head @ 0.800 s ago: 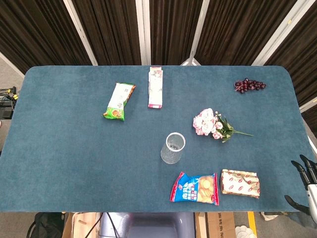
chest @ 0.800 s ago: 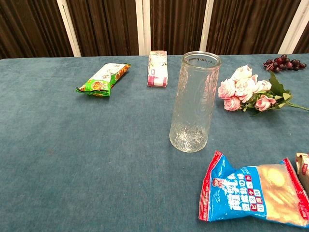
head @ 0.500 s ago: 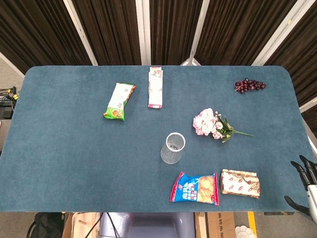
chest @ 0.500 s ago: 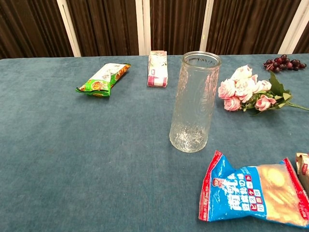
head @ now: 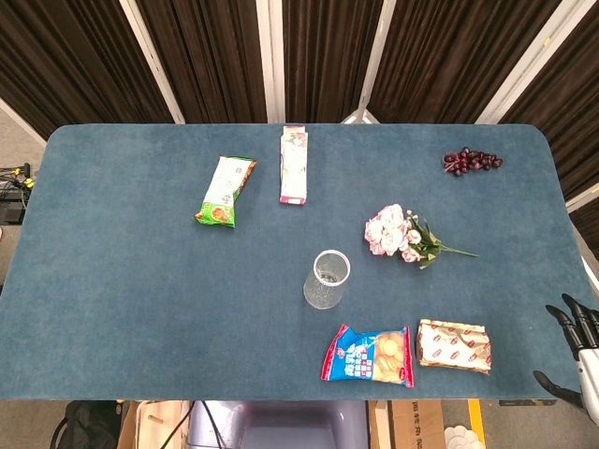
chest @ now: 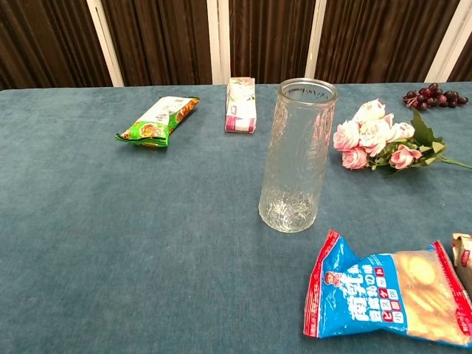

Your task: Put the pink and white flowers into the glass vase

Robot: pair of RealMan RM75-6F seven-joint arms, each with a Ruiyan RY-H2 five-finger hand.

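Nothing of the task is done yet, by the look of it: the glass vase (chest: pixel 298 156) stands upright and holds nothing, near mid-worktop, and the pink and white flowers (head: pixel 404 237) lie flat on the blue worktop (head: pixel 131 271), off to the vase's right and a little farther back, apart from it. All of it remains: reach, grasp, lift, turn stems down, insert.

Bouquet's long axis runs roughly left-right across the worktop. Blooms point toward the vase; green stems trail away to the right, tipped slightly toward the near edge.

Right hand (head: pixel 576 354) shows only at the head view's lower right corner, over the worktop's near right corner, well apart from the flowers; fingers spread, nothing in them. Left hand not visible in either view.
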